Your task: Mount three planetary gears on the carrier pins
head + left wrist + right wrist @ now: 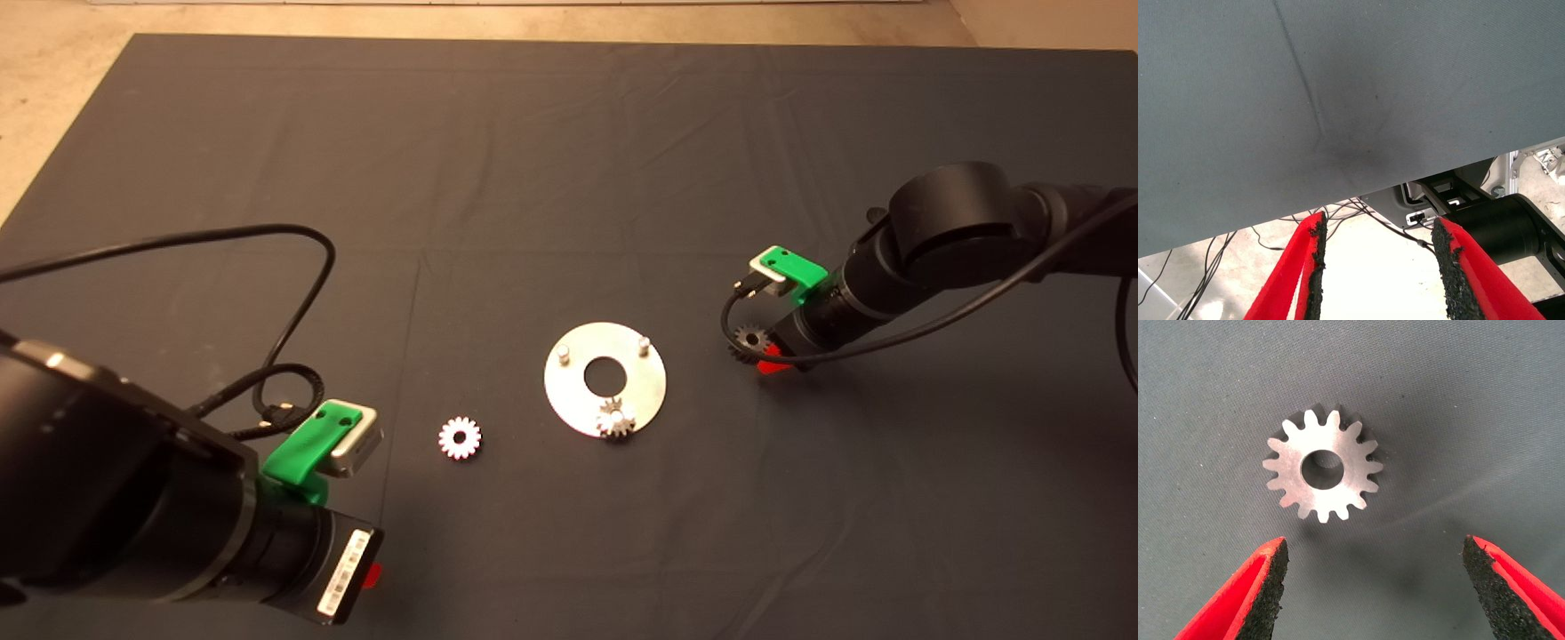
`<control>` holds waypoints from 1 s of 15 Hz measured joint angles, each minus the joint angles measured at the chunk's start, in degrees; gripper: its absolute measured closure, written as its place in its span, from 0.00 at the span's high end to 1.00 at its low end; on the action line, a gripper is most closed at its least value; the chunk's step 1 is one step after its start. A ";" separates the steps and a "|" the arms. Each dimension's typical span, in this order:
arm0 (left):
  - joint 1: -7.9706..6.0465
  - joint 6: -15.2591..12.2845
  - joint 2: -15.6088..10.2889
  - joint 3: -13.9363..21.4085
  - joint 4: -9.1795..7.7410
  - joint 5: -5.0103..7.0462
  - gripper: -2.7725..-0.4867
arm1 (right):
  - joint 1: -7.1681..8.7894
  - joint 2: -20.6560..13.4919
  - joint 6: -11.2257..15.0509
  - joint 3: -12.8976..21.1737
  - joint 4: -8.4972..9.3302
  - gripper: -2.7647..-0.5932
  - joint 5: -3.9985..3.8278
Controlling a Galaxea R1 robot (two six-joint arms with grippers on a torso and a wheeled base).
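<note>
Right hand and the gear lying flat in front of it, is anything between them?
Nothing: in the right wrist view only bare mat separates the open right hand from the gear.

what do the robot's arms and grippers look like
Both arms are black and cylindrical. The left gripper and right gripper each have red fingers with rough black pads, a green bracket holding a silver block, and looping black cables; the left arm bears a white barcode label.

Blk arms w/ cables, green mounts, red pincer fingers.
</note>
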 joint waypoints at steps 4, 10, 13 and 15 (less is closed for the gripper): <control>0.00 0.00 0.00 0.00 0.00 0.00 0.24 | 0.00 0.30 -0.02 -0.50 0.00 0.61 1.21; 0.00 0.02 -0.02 0.00 0.00 0.00 0.24 | 0.00 2.26 0.00 -0.70 0.00 0.61 3.88; 0.00 0.00 0.00 0.00 0.00 -0.02 0.24 | 0.00 2.80 0.00 -1.47 0.00 0.61 4.11; 0.00 0.00 -0.02 0.00 0.00 0.00 0.24 | 0.00 2.81 0.00 -1.74 0.00 0.61 4.05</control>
